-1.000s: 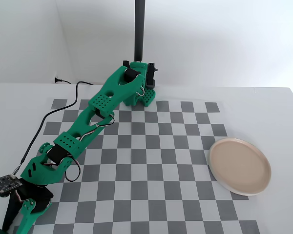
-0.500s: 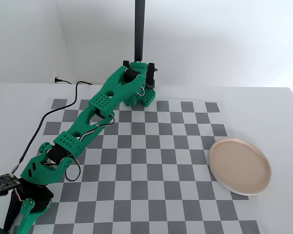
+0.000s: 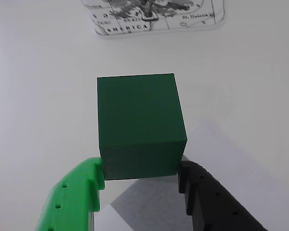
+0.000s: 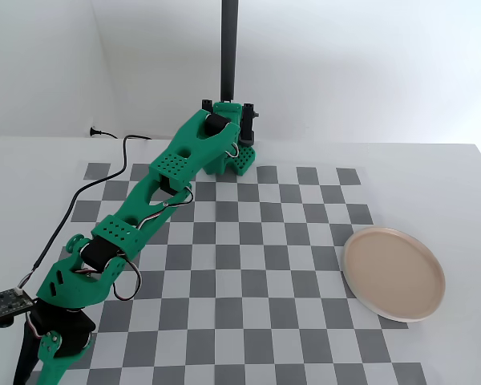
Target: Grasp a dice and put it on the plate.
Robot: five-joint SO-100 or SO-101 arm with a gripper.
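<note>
Dice looks light, rigid, smooth-sided, so squeeze its flat opposite faces. It's towards the table's near left corner, left of the plate, wedged between the tool tips, which look closed on it.

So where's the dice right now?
In the wrist view the dice sits centre frame between the gripper fingertips; the fixed view hides it.

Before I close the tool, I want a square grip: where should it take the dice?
Grip the dice on its two opposite side faces, low down, coming straight on from the tool as it stands. The cube sits square between the green and black fingers, flat faces towards each.
</note>
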